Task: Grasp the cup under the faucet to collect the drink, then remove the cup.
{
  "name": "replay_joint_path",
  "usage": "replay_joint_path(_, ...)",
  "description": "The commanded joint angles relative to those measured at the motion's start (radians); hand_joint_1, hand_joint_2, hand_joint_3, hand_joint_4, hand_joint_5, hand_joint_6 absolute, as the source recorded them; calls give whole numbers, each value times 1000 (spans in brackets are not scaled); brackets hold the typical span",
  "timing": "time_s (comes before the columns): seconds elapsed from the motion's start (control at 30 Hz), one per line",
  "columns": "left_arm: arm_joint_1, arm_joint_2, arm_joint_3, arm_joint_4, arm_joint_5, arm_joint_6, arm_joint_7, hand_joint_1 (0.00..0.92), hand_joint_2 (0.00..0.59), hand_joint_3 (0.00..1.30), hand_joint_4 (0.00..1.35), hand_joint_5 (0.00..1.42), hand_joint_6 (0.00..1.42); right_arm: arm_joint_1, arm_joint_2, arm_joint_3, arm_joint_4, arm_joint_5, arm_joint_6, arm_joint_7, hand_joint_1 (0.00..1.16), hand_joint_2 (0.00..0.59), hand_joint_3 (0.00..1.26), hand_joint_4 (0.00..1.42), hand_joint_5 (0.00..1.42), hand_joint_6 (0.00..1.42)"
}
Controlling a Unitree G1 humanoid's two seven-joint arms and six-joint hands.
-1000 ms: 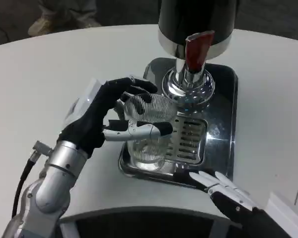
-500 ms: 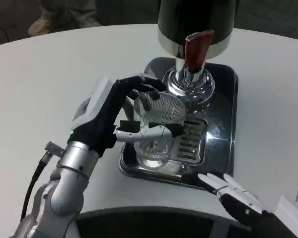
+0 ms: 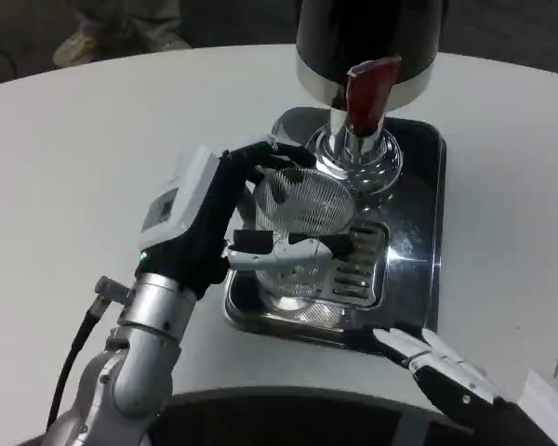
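Observation:
A clear ribbed cup (image 3: 302, 228) stands over the drip grate (image 3: 358, 260) of a shiny metal tray (image 3: 428, 232), just in front of the dispenser's chrome base (image 3: 353, 158). My left hand (image 3: 214, 218) grips the cup, with fingers wrapped round its far rim and the thumb across its near side. The red faucet lever (image 3: 367, 93) hangs from the black dispenser body (image 3: 367, 37), up and to the right of the cup. I cannot see any liquid in the cup. My right hand (image 3: 442, 372) lies at the table's near edge with its fingers stretched out, holding nothing.
The round white table (image 3: 93, 149) spreads to the left and behind. A person's shoes (image 3: 121, 37) stand on the floor past the far edge. A white object's corner (image 3: 549, 395) shows at bottom right.
My left hand has carried the cup to the right and further in, closer under the faucet. The right hand has barely shifted.

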Motion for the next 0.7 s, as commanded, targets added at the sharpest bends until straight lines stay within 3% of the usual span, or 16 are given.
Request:
replay_joint_path(0.03, 13, -20, -13, 23, 23, -19, 57, 650, 23, 784, 887, 1069, 942, 30, 5, -13, -14, 15, -22, -13, 597, 466, 143, 83, 2, 18)
replay_joint_path(0.7, -24, -65, -62, 145, 92, -41, 266, 644, 34, 784, 887, 1069, 928, 66, 5, -41, -6, 36, -40, -16, 597, 466, 143, 83, 2, 18)
